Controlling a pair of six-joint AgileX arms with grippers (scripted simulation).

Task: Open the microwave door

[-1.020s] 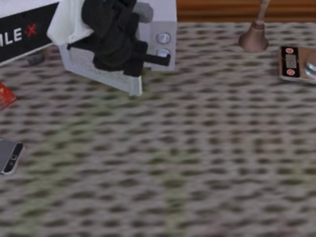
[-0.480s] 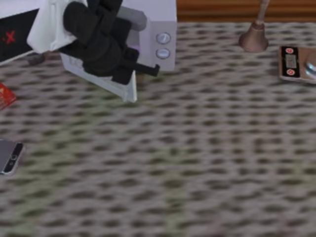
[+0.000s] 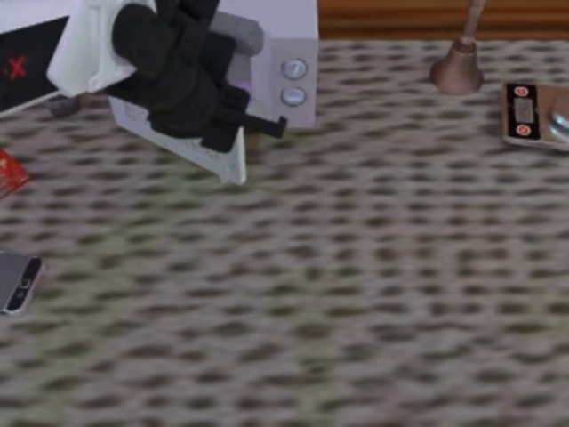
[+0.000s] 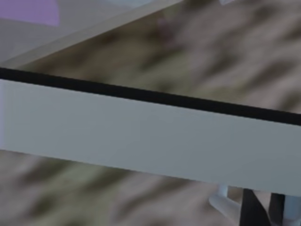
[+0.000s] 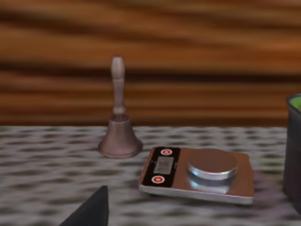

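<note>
Sitting upper left of the top view: microwave [image 3: 284,53], microwave door [image 3: 191,147] swung partway out, free edge toward frame centre. Left gripper [image 3: 253,120] at that free edge; jaw state cannot tell. Bell [image 3: 457,67] and scale [image 3: 526,114] upper right.

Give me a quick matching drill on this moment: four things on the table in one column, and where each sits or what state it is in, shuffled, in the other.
Things:
1. microwave door
2. hand bell
3. kitchen scale
4. phone

Places or states:
A. lying at the table's left edge
B. swung partly open, left end effector at it
C. at the table's right edge
D. standing upright at the back, left of the scale

Pairs: 1-B, 2-D, 3-C, 4-A
</note>
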